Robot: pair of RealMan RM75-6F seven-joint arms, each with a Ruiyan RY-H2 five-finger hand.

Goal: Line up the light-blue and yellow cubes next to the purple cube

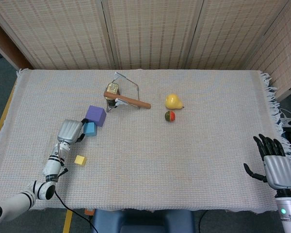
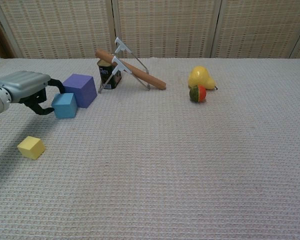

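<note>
Your left hand (image 2: 25, 86) sits low over the woven cloth (image 2: 190, 165) at the table's left side, its dark fingers (image 2: 40, 107) curled around the near-left side of the light-blue cube (image 2: 65, 105); the chest view shows a finger at the cube's top back edge, but you cannot tell from either view whether the fingers actually clamp the cube or only rest against it. In the head view the same hand (image 1: 70, 130) lies just left of that light-blue cube (image 1: 89, 128). The cube stands flat on the cloth and touches the front-left face of the purple cube (image 2: 80, 90), which is the larger of the two. You have three cubes in all: one light-blue, one purple, one yellow. The yellow cube (image 2: 31, 147) lies by itself nearer the front edge, apart from the other two and just right of your left forearm in the head view (image 1: 80, 160). Further back, past the purple cube, stands one small tin can (image 2: 109, 76) with one wooden-handled metal tool (image 2: 132, 70) leaning across it. Toward the middle of the table you have two fruits close together: one yellow pear (image 2: 201, 78) and one small red-and-green ball-shaped fruit (image 2: 197, 93) just in front of it. Your right hand (image 1: 274, 162) is at the far right front corner, well away from everything, fingers spread and holding nothing.
</note>
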